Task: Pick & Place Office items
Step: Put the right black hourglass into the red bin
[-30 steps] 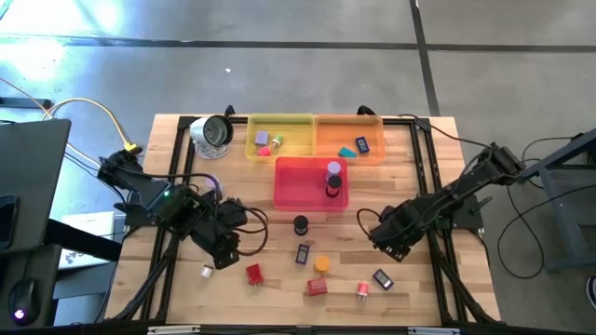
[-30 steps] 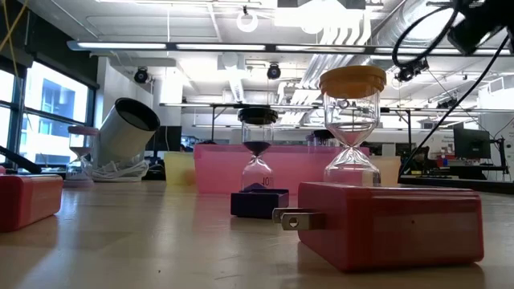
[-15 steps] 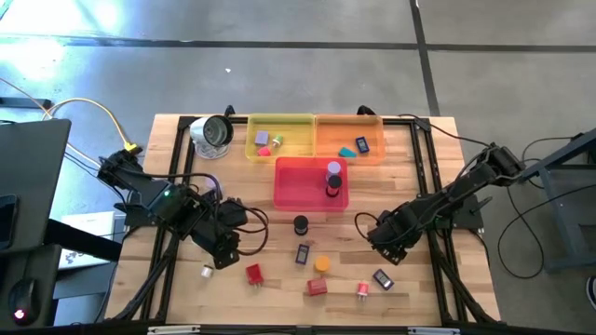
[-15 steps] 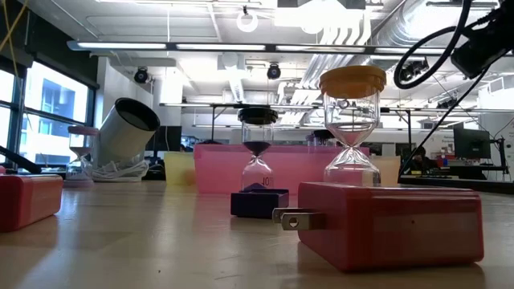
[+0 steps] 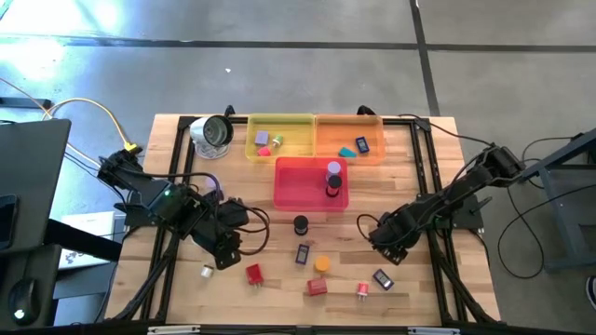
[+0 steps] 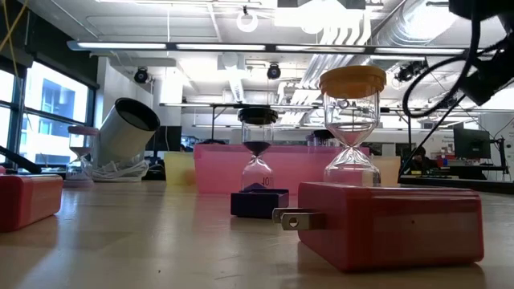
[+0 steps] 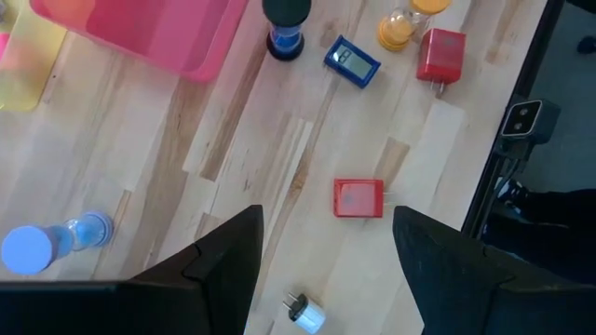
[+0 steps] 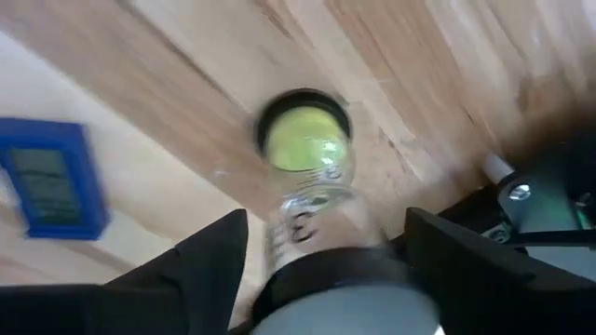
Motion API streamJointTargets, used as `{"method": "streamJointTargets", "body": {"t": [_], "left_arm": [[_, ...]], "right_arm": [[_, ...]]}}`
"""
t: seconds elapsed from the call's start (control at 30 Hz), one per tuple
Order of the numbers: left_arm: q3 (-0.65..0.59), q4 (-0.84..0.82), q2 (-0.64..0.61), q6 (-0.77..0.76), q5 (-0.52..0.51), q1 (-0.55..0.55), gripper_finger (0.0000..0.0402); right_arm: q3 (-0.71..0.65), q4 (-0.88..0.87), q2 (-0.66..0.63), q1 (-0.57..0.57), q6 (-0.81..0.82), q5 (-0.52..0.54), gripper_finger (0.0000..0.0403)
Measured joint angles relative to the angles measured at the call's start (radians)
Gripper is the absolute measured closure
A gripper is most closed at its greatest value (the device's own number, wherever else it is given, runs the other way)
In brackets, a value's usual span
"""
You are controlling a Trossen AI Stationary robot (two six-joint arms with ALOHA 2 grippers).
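My right gripper (image 5: 383,240) is over the table's near right part, closing on a green-capped sand timer (image 8: 304,149) that the high view hides under the gripper. A blue rectangular piece (image 8: 48,177) lies beside it. My left gripper (image 5: 223,249) waits open above the near left part, touching nothing. Loose on the wood are a black-capped timer (image 5: 301,224), a dark blue piece (image 5: 303,253), an orange-capped timer (image 5: 322,264), two red blocks (image 5: 253,273) (image 5: 318,287), a small pink piece (image 5: 362,290), a dark piece (image 5: 382,278) and a white plug (image 5: 207,272). My right gripper has yet to grip the sand timer by its near cap (image 8: 328,272), which sits between the two fingers (image 8: 207,265). The fingers come from above, pointing down, and lie along the timer. The glass body and green far cap (image 8: 304,149) reach past the fingertips; whether that cap touches the table I cannot tell.
At the far side stand a yellow tray (image 5: 279,137) and an orange tray (image 5: 349,137), each with small pieces in it. A pink tray (image 5: 296,183) in front of them holds two cylinders. A round silver-rimmed object (image 5: 212,133) lies at the far left. Bare wood shows between the arms.
In the low view my right arm has come down step by step at the picture's upper right. The things on the table and my left arm have kept still.
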Motion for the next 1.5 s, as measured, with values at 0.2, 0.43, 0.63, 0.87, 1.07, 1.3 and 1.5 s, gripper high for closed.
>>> {"method": "streamJointTargets", "body": {"t": [0.2,0.43,0.63,0.87,1.07,1.3,1.5], "left_arm": [[0.0,-0.001,0.0,0.0,0.0,0.004,0.017],[0.0,0.002,0.0,0.001,-0.001,0.026,0.017],[0.0,0.002,0.0,0.001,-0.001,0.036,0.017],[0.0,0.018,0.0,0.001,-0.001,0.036,0.017],[0.0,0.039,0.0,0.0,-0.001,0.027,0.017],[0.0,0.061,0.0,0.0,0.0,-0.006,0.017],[0.0,0.078,0.0,-0.003,0.0,-0.028,0.017]], "right_arm": [[-0.02,0.019,0.0,0.0,-0.014,0.01,0.019],[-0.019,0.028,0.0,0.0,-0.039,0.021,0.0219],[0.015,0.026,0.0,0.0,-0.053,0.02,0.0219],[0.182,-0.032,0.0,-0.047,-0.142,0.038,0.0219],[0.376,-0.104,0.0,-0.147,-0.27,0.121,0.0219],[0.561,-0.086,0.0,-0.31,-0.407,0.211,0.0219],[0.601,-0.002,0.004,-0.43,-0.476,0.231,0.0218]]}}
